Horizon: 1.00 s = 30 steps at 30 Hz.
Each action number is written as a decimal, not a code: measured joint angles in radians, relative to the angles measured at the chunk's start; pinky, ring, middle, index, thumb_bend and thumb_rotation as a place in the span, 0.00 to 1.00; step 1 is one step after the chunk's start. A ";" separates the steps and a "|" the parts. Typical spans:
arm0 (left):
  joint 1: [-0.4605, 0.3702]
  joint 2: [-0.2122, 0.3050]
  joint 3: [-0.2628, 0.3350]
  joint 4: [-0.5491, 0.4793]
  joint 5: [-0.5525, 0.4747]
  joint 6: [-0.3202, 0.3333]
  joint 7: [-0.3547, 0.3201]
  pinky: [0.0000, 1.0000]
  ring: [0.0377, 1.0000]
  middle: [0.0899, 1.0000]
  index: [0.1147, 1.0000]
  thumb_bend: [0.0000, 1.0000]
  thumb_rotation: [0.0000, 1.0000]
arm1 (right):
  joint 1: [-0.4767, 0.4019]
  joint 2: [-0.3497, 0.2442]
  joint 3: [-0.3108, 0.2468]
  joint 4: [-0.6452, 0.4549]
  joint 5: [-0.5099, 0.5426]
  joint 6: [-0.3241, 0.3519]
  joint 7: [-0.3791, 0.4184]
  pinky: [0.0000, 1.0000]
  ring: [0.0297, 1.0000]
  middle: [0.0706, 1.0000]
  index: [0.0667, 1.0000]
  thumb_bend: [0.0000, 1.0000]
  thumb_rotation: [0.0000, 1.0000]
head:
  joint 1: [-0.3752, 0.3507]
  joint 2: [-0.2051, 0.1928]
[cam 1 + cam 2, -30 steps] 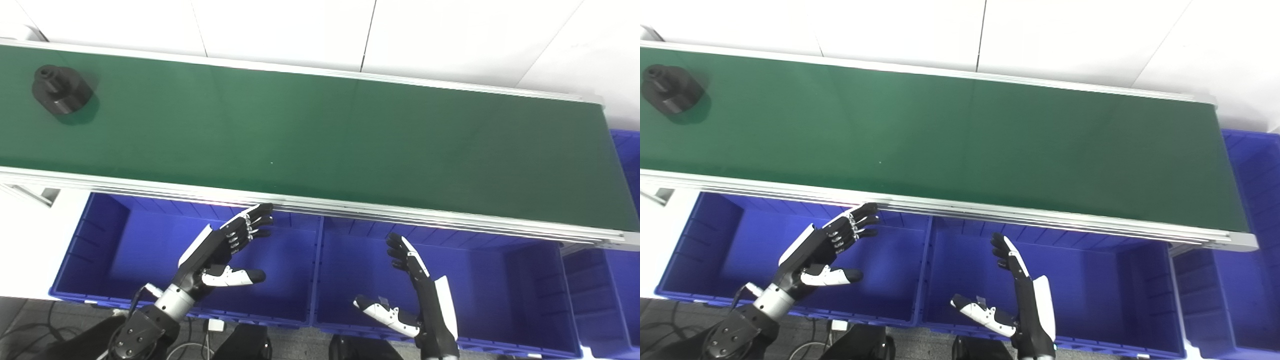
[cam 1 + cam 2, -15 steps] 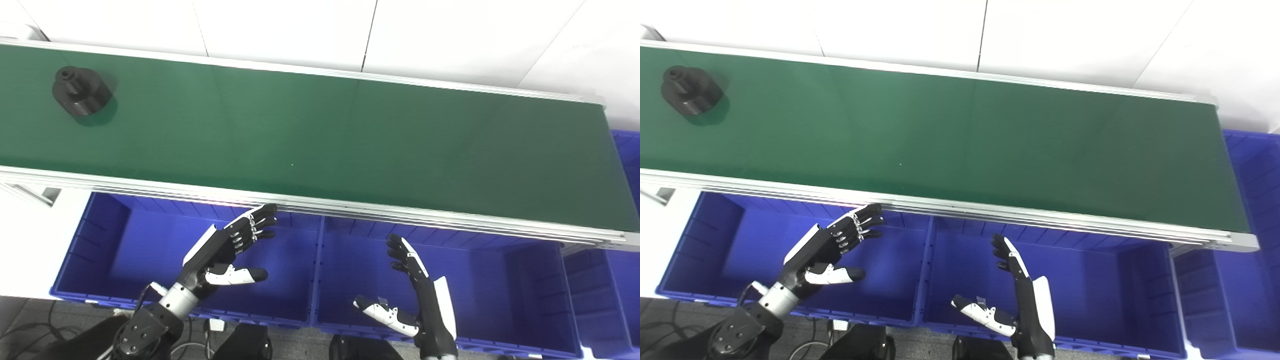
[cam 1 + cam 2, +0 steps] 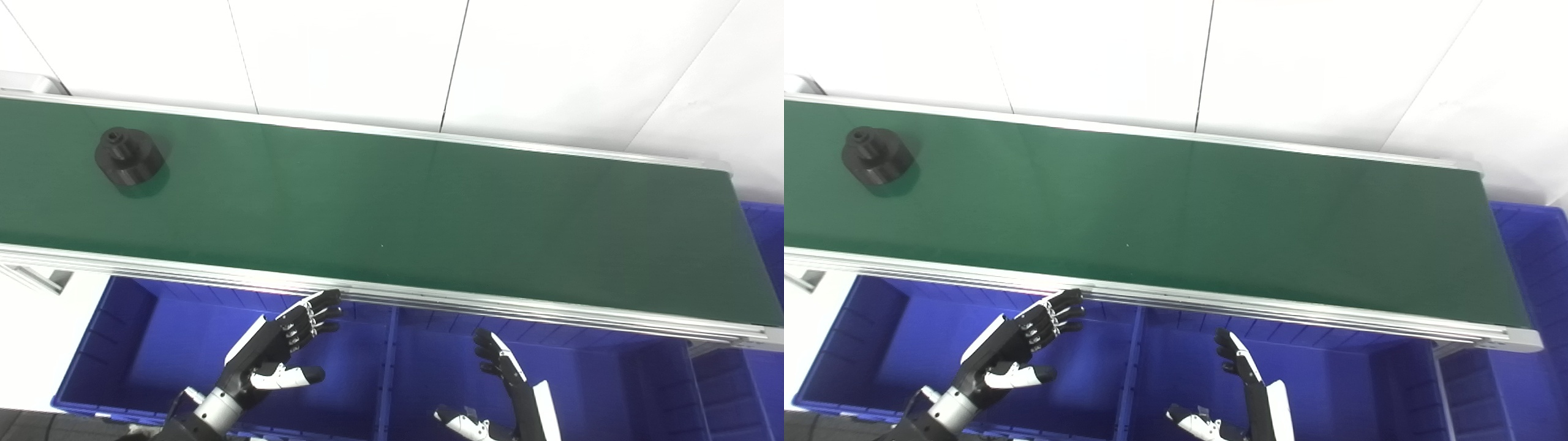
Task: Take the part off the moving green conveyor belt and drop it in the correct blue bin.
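A black round part (image 3: 128,164) with a small raised hub lies on the green conveyor belt (image 3: 429,202) near its far left end; it also shows in the right eye view (image 3: 876,164). My left hand (image 3: 275,349) is open and empty above the left blue bin (image 3: 153,343), just below the belt's near rail. My right hand (image 3: 508,392) is open and empty above the middle blue bin (image 3: 612,392), partly cut off by the bottom edge. Both hands are far from the part.
An aluminium rail (image 3: 490,303) runs along the belt's near side, above the bins. A third blue bin (image 3: 1531,269) sits past the belt's right end. A white wall (image 3: 367,55) stands behind the belt.
The part has ridden the belt to the right. The camera has tilted up, so the whole picture has shifted down. Both hands stay open over the bins.
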 measured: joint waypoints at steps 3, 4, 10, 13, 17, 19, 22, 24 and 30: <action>0.000 -0.007 0.015 0.000 0.000 0.000 -0.005 0.83 0.88 0.89 0.86 0.81 0.37 | 0.001 -0.001 0.000 0.002 0.008 0.000 0.000 0.75 0.82 0.85 0.87 0.86 0.42 | 0.012 -0.005; 0.000 -0.007 0.018 0.000 0.000 0.000 -0.005 0.82 0.87 0.89 0.85 0.81 0.37 | 0.001 -0.001 0.000 0.002 0.009 0.000 0.000 0.75 0.82 0.85 0.87 0.86 0.42 | 0.021 -0.008; 0.001 -0.011 0.012 -0.008 0.025 0.000 -0.003 0.78 0.85 0.86 0.83 0.79 0.31 | 0.000 -0.006 0.000 0.003 0.018 0.000 0.000 0.76 0.81 0.85 0.87 0.85 0.39 | 0.176 -0.049; 0.008 -0.019 -0.006 -0.022 0.052 -0.001 0.014 0.79 0.84 0.84 0.80 0.79 0.32 | -0.002 -0.025 0.014 0.012 0.039 -0.002 -0.010 0.74 0.81 0.86 0.88 0.84 0.39 | 0.268 -0.081; 0.022 -0.018 -0.042 -0.055 0.099 -0.004 0.083 0.75 0.80 0.81 0.78 0.80 0.35 | -0.006 -0.050 0.019 0.018 0.043 -0.002 -0.033 0.75 0.84 0.88 0.90 0.86 0.40 | 0.322 -0.103; 0.023 -0.011 -0.063 -0.055 0.113 -0.004 0.123 0.74 0.80 0.80 0.78 0.81 0.36 | -0.012 -0.058 0.018 0.022 0.054 -0.002 -0.037 0.76 0.85 0.88 0.91 0.87 0.40 | 0.325 -0.104; 0.025 0.007 -0.098 -0.057 0.131 -0.004 0.176 0.73 0.79 0.80 0.77 0.81 0.38 | -0.018 -0.059 0.018 0.023 0.068 -0.003 -0.037 0.79 0.86 0.89 0.92 0.87 0.41 | 0.348 -0.115; 0.026 0.012 -0.107 -0.058 0.129 -0.004 0.200 0.70 0.76 0.78 0.75 0.82 0.33 | -0.017 -0.059 0.017 0.023 0.072 -0.003 -0.036 0.81 0.87 0.90 0.93 0.87 0.42 | 0.351 -0.118; 0.034 -0.053 -0.020 -0.056 0.051 -0.004 0.172 0.67 0.74 0.74 0.72 0.81 0.29 | -0.015 -0.063 0.023 0.013 0.078 -0.003 -0.037 0.77 0.81 0.91 0.94 0.86 0.38 | 0.363 -0.118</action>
